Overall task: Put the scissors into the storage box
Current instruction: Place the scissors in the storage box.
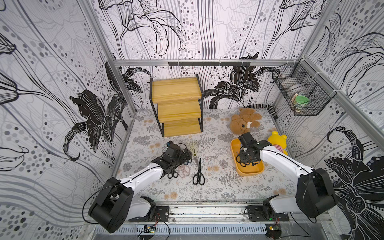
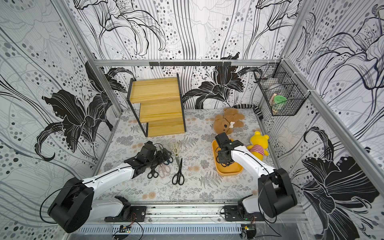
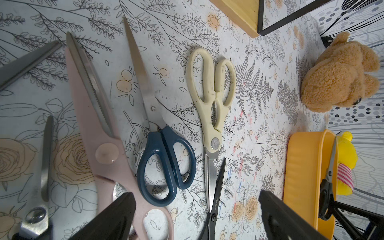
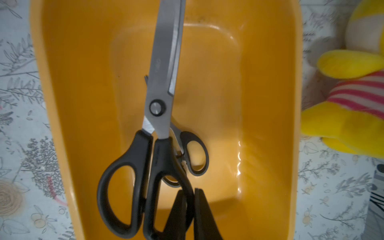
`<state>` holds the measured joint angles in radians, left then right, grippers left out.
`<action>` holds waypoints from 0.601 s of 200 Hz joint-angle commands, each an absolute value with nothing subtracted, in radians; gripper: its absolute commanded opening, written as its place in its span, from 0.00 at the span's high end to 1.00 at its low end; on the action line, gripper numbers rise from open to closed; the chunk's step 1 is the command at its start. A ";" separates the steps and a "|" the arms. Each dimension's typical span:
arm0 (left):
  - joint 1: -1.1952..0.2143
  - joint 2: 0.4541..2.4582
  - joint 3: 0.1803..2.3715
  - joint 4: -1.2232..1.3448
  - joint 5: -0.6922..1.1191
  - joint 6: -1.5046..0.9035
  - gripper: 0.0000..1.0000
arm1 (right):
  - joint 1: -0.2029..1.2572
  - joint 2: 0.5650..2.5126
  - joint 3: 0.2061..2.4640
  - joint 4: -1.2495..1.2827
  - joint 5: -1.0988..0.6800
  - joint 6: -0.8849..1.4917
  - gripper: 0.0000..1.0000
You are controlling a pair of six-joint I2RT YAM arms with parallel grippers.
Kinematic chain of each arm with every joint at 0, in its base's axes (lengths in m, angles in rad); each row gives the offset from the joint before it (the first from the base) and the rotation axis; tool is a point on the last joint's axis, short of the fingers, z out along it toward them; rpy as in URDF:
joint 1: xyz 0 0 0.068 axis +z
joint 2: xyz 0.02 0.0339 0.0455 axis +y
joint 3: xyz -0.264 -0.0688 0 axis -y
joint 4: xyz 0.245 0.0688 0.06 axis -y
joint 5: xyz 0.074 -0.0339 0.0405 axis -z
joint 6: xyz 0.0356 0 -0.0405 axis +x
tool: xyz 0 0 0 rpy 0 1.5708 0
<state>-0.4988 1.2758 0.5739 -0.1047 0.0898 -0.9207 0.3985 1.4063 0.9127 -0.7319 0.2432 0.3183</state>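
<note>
Fern-and-rose patterned mat covers the table, with black lily wallpaper on the walls all round. My right arm is extended forward over the storage box, which sits at 3 o'clock on the mat. The right gripper points down into the box, jaws pinched together on a handle loop of the black-handled scissors. A smaller black pair lies beneath them on the box floor.

My left arm stretches toward the mat's centre. The left gripper is low, jaws wide apart, above the loose scissors: pink pair, blue-handled pair, cream shears and long black pair.

A wooden shelf stands at 11 o'clock and a brown teddy at 1. A yellow plush lies just beside the box on its 3 o'clock side.
</note>
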 commanded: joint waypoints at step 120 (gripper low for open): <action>-0.507 1.254 0.563 -0.062 0.078 -0.930 0.02 | 0.396 1.510 0.852 -0.569 0.037 0.386 0.97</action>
<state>-0.4988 1.2732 0.5739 -0.0978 0.0895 -0.9241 0.3985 1.4891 0.8520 -0.6224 0.0883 0.3584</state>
